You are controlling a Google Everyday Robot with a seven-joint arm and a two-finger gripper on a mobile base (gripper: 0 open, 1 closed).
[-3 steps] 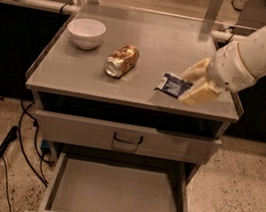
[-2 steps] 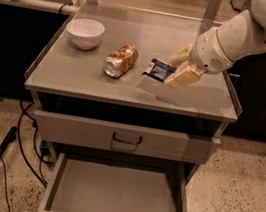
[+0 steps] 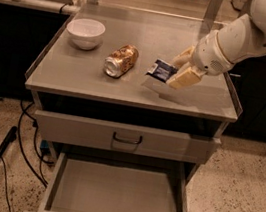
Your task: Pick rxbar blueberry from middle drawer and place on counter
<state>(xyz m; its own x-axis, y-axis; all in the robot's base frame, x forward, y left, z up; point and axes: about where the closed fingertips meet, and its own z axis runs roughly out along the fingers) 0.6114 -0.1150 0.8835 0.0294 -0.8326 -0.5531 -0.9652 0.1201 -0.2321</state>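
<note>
camera view: rxbar [image 3: 161,70] in end effector [image 3: 175,72]

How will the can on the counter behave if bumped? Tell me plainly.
The can lies on its side, so a nudge would probably roll it. It looks like thin metal, likely light. The end effector, holding the rxbar blueberry just beside it, could bump it.
</note>
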